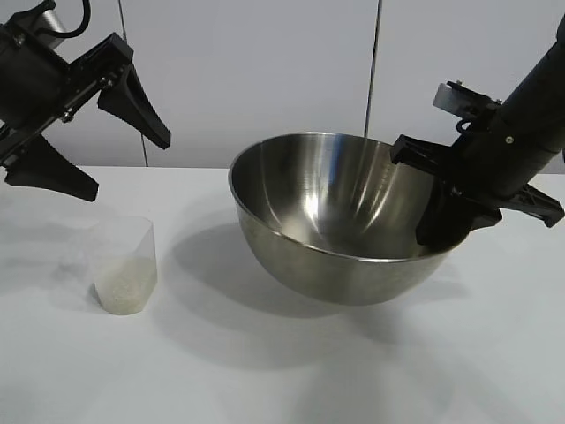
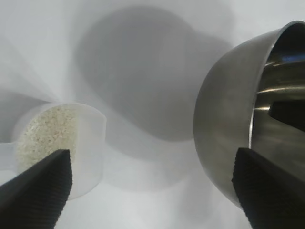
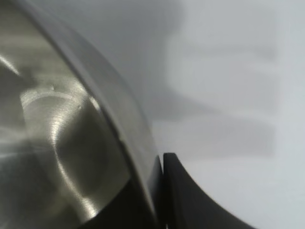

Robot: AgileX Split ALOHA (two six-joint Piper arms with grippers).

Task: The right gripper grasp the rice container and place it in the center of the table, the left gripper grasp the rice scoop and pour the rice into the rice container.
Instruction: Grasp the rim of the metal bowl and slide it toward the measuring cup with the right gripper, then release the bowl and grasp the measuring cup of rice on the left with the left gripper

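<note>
White table [image 1: 291, 380] against pale wall panels. Rice container [image 1: 340, 216] at centre, tilted, its right rim pinched by the right gripper [image 1: 446, 216], one finger inside. Left gripper [image 1: 101, 150] hangs spread wide above the rice scoop [image 1: 125, 265]; rice [image 2: 45, 131] inside.

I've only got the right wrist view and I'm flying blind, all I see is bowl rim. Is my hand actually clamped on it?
Observer: Yes. The right hand grips the rice container at its rim, one finger inside, one outside.
Operator: Is it off the table?
Observer: It looks lifted and tilted down on the gripped side, over its shadow on the table.
Operator: Where's the scoop?
Observer: The rice scoop stands upright beside the bowl, rice inside.
Operator: Left hand?
Observer: The left hand hangs open above the scoop, not touching.
</note>
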